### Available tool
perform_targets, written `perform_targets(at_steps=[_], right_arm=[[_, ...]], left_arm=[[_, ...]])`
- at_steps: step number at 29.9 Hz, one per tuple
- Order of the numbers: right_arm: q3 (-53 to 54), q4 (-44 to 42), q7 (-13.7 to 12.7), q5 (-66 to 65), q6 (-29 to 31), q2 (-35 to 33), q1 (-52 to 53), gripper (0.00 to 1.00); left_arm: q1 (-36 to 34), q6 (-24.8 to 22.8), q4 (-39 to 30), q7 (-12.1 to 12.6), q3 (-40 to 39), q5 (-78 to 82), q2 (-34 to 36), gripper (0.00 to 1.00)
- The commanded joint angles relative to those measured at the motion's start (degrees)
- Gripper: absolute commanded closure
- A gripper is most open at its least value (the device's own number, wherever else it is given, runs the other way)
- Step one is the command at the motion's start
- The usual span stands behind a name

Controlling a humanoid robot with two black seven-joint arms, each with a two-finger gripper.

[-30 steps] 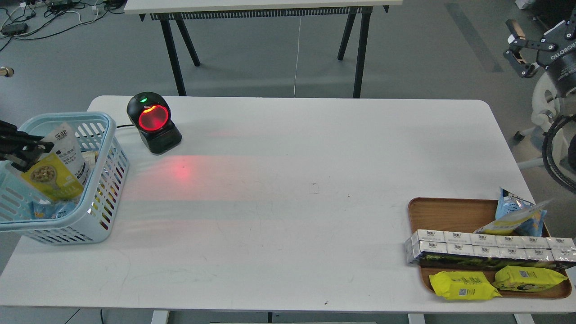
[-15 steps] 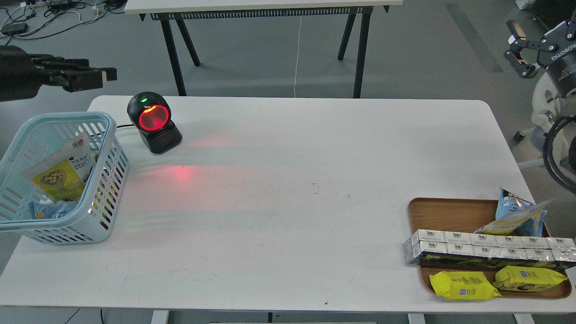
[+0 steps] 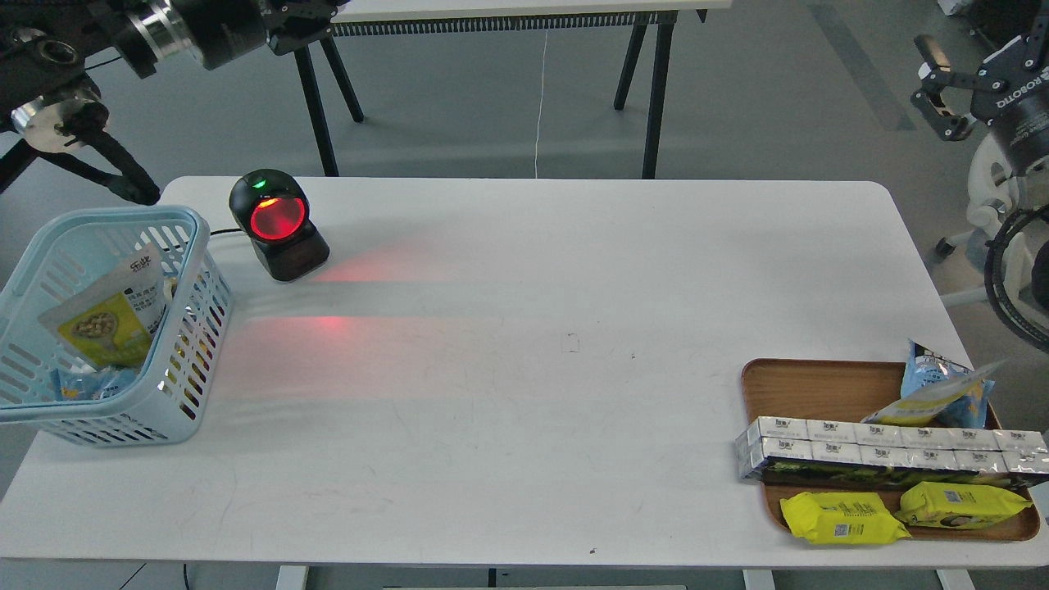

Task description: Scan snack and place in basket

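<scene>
The scanner [image 3: 277,223] stands near the table's [image 3: 524,270] far left edge, just right of the basket [image 3: 176,215], throwing red light onto the tabletop. At the right front corner a wooden tray [image 3: 807,381] holds 2 bright yellow flat packs [image 3: 840,518], 1 light blue pouch, 1 yellow and white pouch and a long row of silver cartons [image 3: 885,451]. The middle of the table is bare between basket and tray. 1 snack [image 3: 106,315] leans inside the basket, yellow front up, on other packets. The left gripper [image 3: 315,10] is high at the top edge, too dark to tell how wide it stands. The right gripper [image 3: 942,86] hangs off the table's right side, fingers apart, holding nothing.
</scene>
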Motion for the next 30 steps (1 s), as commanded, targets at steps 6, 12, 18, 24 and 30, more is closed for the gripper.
perform_targets(at_steps=[6, 12, 18, 24, 30], right_arm=[[-0.19, 0.26, 0.0, -0.45, 0.0, 0.71, -0.08, 0.0], [-0.27, 2.01, 0.0, -1.25, 0.0, 2.2, -0.43, 0.0], [-0.27, 2.19, 0.0, -1.25, 0.0, 4.49, -0.61, 0.0], [-0.36, 2.19, 0.0, -1.25, 0.0, 5.37, -0.78, 0.0], [-0.45, 1.84, 0.0, -1.33, 0.0, 7.13, -0.96, 0.0]], left_arm=[[9.25, -0.31, 8.23, 0.01, -9.89, 0.52, -1.45, 0.01], [13.21, -0.31, 8.23, 0.01, -10.24, 0.25, -0.74, 0.0], [13.21, -0.31, 8.14, 0.01, -12.44, 0.25, -0.91, 0.0], [13.21, -0.31, 8.14, 0.01, -12.35, 0.34, -1.09, 0.0], [14.18, -0.31, 8.06, 0.01, -12.18, 0.87, -0.91, 0.0]])
